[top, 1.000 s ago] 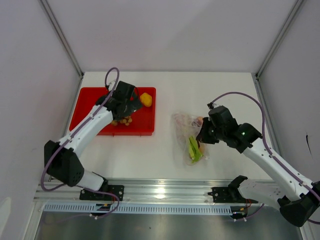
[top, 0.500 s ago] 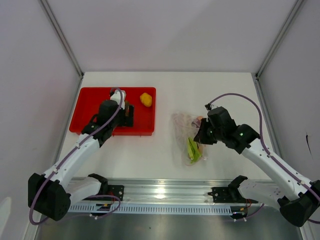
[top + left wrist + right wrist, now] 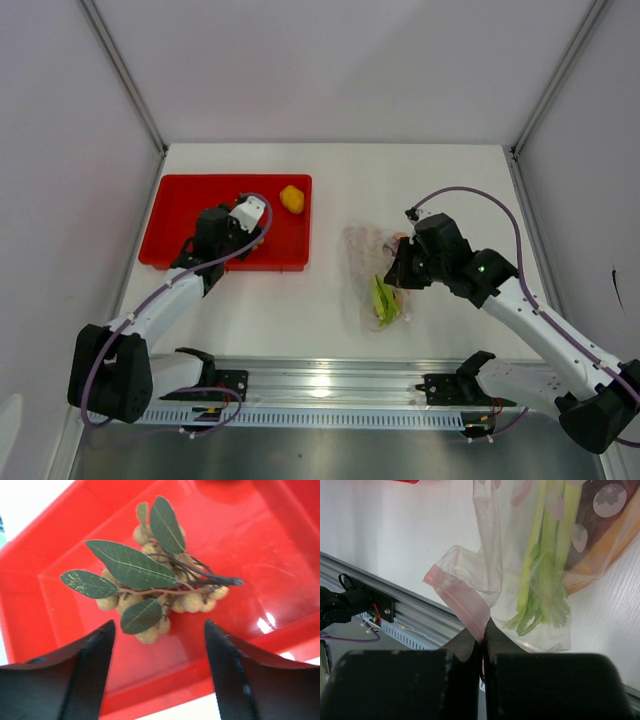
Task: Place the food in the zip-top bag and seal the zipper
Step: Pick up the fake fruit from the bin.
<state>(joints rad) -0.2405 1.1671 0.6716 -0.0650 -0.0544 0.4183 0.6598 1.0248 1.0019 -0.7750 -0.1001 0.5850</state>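
The berries (image 3: 165, 600) lie in the tray (image 3: 60, 630), left of the bag (image 3: 490, 555); likely light and fragile (leaves may tear). Your left gripper (image 3: 157, 625) gapes over them: take the woody stem. Right gripper (image 3: 482, 640) pinches the limp zipper (image 3: 462, 602).

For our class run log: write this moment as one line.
left gripper: open, above berries in tray | right gripper: shut on zipper | bag: holds stalks | fruit: in tray

Left jaws apart, right jaws together
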